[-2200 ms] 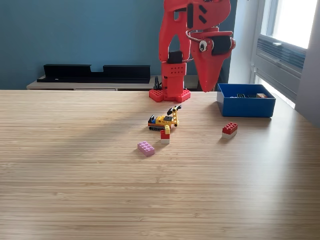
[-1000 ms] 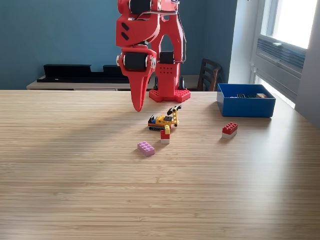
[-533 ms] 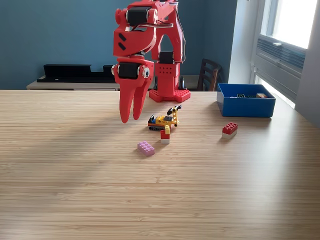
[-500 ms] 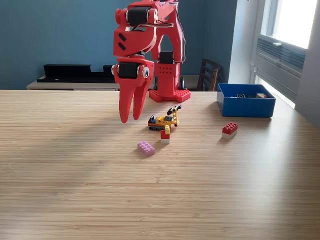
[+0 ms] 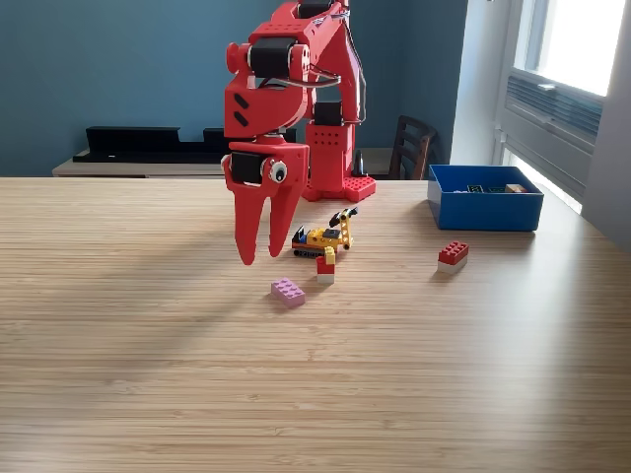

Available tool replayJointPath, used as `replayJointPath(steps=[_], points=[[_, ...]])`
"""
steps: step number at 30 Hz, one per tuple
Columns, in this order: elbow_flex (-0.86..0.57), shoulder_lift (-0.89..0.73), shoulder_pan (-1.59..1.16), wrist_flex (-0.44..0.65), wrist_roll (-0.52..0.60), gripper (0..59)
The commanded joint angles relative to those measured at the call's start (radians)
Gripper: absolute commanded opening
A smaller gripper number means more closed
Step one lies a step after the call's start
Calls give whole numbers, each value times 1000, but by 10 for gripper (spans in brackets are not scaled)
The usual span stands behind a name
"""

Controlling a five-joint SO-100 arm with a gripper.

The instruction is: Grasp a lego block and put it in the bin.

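- The red gripper [image 5: 258, 253] points straight down above the wooden table [image 5: 315, 384], its two tapered fingers [image 5: 245, 232] slightly apart with a narrow gap showing between the tips, and nothing is held between them.
- The tips hang above the table surface, up and toward the exterior view's left of a pink lego block [image 5: 288, 292] lying flat on the wood.
- Just to the exterior view's right of the gripper sits a small yellow and black lego vehicle [image 5: 323, 235], with a little red, yellow and white block stack [image 5: 325, 265] just in front of it.
- Farther to the exterior view's right, a red lego block on a white piece [image 5: 453, 255] rests on the table, well apart from the gripper.
- The blue bin [image 5: 484, 209] stands near the table's far right edge in the exterior view, behind the red block, with some small pieces visible inside.
- The red arm [image 5: 286, 89] rises from a base [image 5: 333, 185] at the table's far side.
- Behind are a dark blue wall [image 5: 118, 69], a chair [image 5: 412, 148] and a bright window [image 5: 577, 39].
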Motion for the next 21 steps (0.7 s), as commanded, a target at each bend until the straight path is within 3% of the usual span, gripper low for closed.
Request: replayJointPath(steps=[1, 12, 21], points=[[-104, -21, -40, -5, 18, 158], [-178, -84, -92, 26, 87, 163], [-181, -110, -89, 28, 135, 292]])
